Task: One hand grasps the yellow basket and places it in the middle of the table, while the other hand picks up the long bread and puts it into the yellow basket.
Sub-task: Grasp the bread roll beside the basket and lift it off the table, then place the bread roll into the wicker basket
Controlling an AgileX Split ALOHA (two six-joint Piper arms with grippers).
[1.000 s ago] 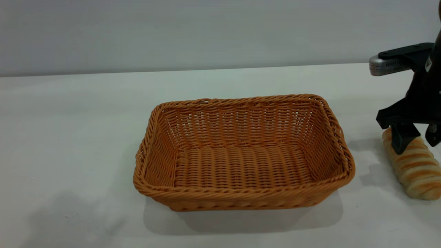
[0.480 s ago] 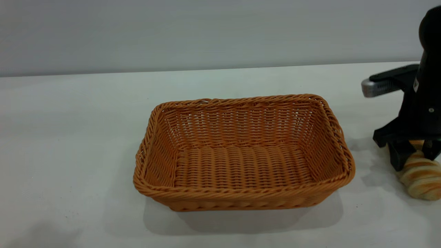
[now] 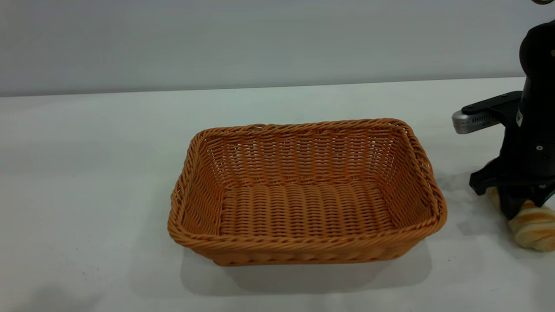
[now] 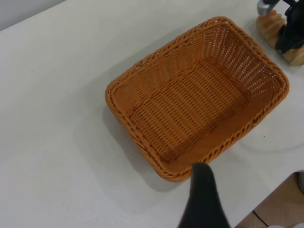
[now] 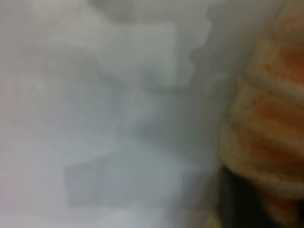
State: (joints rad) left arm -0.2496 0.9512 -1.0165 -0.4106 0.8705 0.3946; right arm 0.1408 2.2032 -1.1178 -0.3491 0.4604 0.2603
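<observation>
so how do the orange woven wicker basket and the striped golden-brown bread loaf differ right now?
Size: the orange woven wicker basket is far bigger than the striped golden-brown bread loaf.
Place: the basket stands mid-table; the loaf lies near the right edge, outside the basket.
Contact: nothing touches the basket, while the right gripper is down over the loaf, fingers astride it.
Shared: both rest on the white table and have warm orange-brown tones.

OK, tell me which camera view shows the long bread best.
The left wrist view: the long bread shows both ends, with the right gripper across its middle, beside the yellow basket. The exterior view shows only one end below the gripper. The right wrist view shows a blurred, striped patch at the edge.
</observation>
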